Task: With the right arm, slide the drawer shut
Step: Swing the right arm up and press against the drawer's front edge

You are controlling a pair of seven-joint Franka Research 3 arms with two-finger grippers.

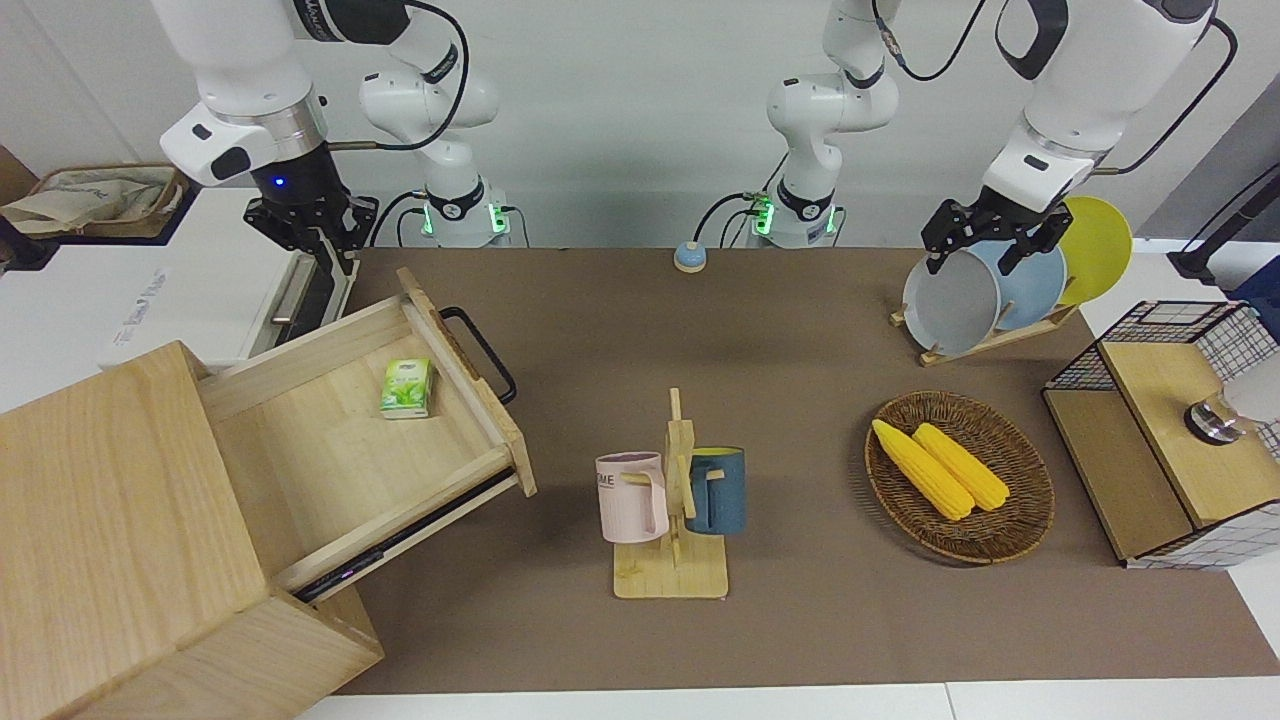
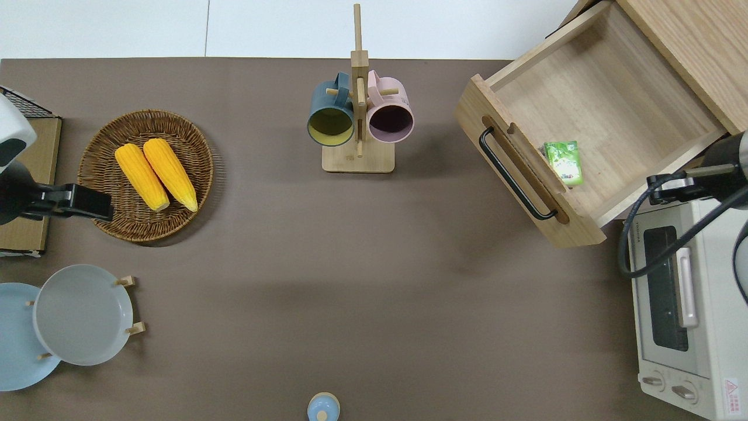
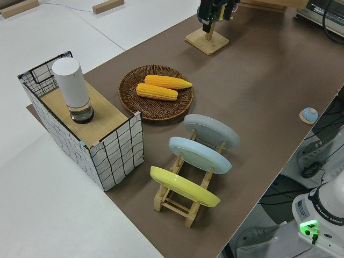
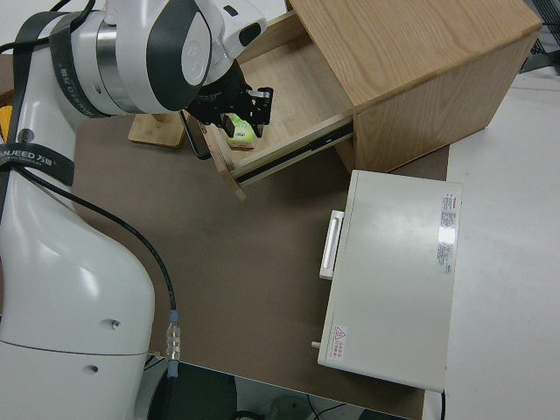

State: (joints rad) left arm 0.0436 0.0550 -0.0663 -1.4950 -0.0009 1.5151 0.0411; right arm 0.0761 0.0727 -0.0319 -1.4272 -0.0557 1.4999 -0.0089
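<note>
Brown matting covers the table (image 1: 800,330); the wide pale-wood drawer (image 1: 345,440) stands pulled out, smooth-grained, black loop handle (image 1: 480,352). Above the white oven (image 2: 684,304), the right arm's black gripper (image 1: 308,228): finger spacing unclear.

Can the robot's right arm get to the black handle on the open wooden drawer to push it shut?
Probably yes. The right gripper is up by the white oven, and the brown mat beside the pale-wood drawer's black loop handle lies bare.

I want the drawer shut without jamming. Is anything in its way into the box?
Nothing visible blocks it. The drawer stands pulled out of the box; the small green packet lies flat inside, below its walls. The right gripper is not on the handle.
</note>
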